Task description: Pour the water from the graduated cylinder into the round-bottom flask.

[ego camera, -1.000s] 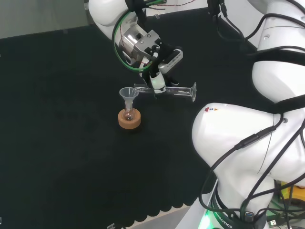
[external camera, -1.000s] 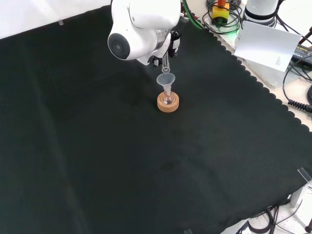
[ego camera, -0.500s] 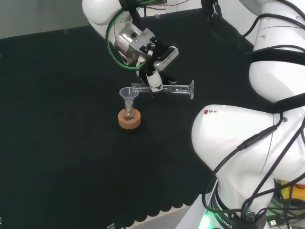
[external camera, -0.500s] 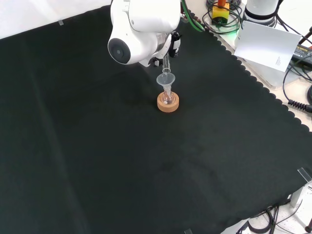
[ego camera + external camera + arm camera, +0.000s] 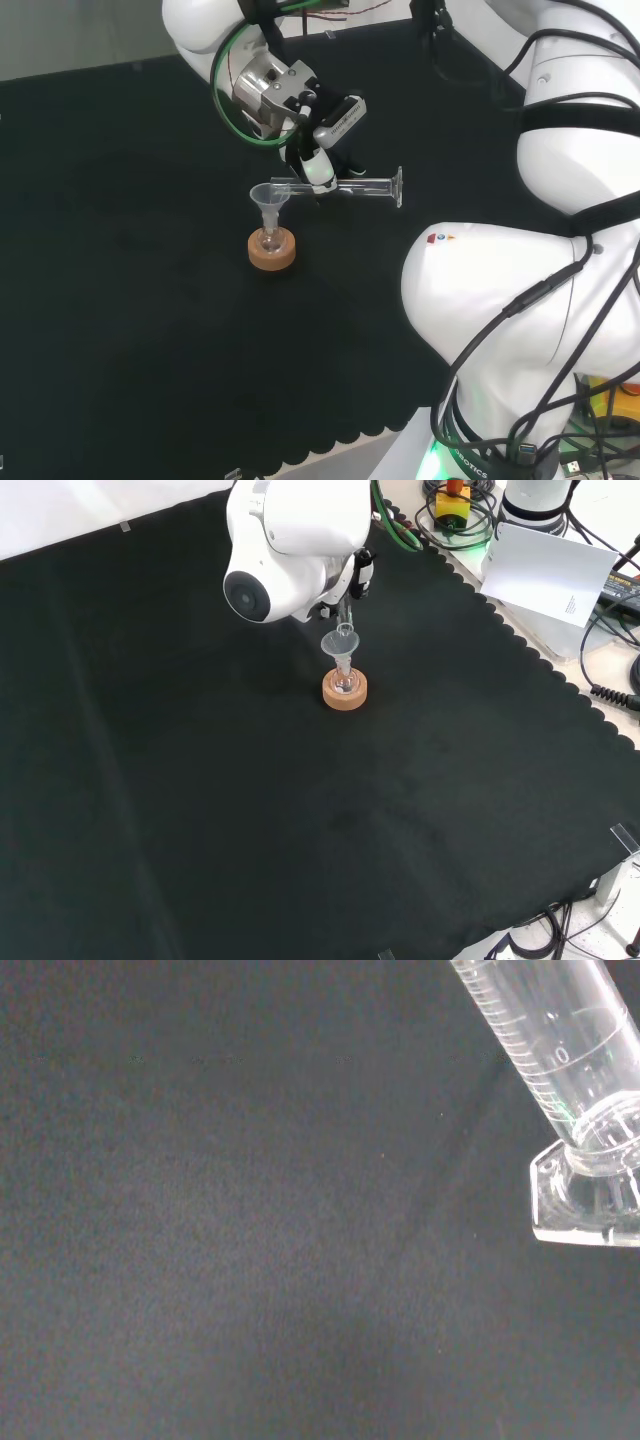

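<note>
A bench (image 5: 200,810) covered in black cloth. Near the middle of the cloth, in the head view, a small clear round-bottom flask (image 5: 268,241) sits upright in a cork ring stand (image 5: 272,251). A clear funnel (image 5: 269,198) stands in the flask's neck. What the flask holds cannot be told. Just beyond and above it, the hand (image 5: 318,150) has its fingers curled around a clear graduated cylinder (image 5: 345,186), holding it about level above the bench, its mouth over the funnel and its foot pointing right in the head view. In the wrist view the cylinder's printed scale and flat foot show close up; no water is plainly visible inside.
</note>
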Controlling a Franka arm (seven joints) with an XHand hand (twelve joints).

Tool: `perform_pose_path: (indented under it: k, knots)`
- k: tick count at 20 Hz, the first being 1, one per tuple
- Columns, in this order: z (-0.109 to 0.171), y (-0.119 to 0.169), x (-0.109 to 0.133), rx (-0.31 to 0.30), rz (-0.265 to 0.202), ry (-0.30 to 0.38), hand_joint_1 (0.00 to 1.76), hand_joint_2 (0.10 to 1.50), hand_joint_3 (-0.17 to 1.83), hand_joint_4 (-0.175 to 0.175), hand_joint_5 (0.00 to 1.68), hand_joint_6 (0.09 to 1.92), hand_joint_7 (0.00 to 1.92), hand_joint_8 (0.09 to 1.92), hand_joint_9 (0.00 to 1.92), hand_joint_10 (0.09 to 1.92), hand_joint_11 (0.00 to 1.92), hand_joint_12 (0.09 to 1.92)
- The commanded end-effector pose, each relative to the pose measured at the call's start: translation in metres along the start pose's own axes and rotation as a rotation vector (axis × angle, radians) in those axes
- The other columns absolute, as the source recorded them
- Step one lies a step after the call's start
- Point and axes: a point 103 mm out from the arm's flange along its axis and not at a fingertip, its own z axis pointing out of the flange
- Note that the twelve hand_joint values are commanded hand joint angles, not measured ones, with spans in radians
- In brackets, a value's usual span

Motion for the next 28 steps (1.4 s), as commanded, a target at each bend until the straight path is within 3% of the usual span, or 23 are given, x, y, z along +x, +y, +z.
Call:
perform_pose_path:
  k: [1,16,28]
  knots:
    - [-0.0012,-0.0018,0.0018,0.008,0.003,-0.005,1.14,1.16,0.0,-0.175,0.91,1.11,1.2,0.38,1.36,0.1,1.17,0.82]
    - [-0.0008,-0.0047,0.0019,0.046,0.014,-0.019,1.14,1.16,0.0,-0.175,0.91,1.11,1.2,0.37,1.36,0.1,1.17,0.82]
    - [-0.0005,-0.0064,0.0011,0.019,0.017,-0.021,1.14,1.16,0.0,-0.175,0.91,1.11,1.21,0.37,1.37,0.09,1.17,0.82]
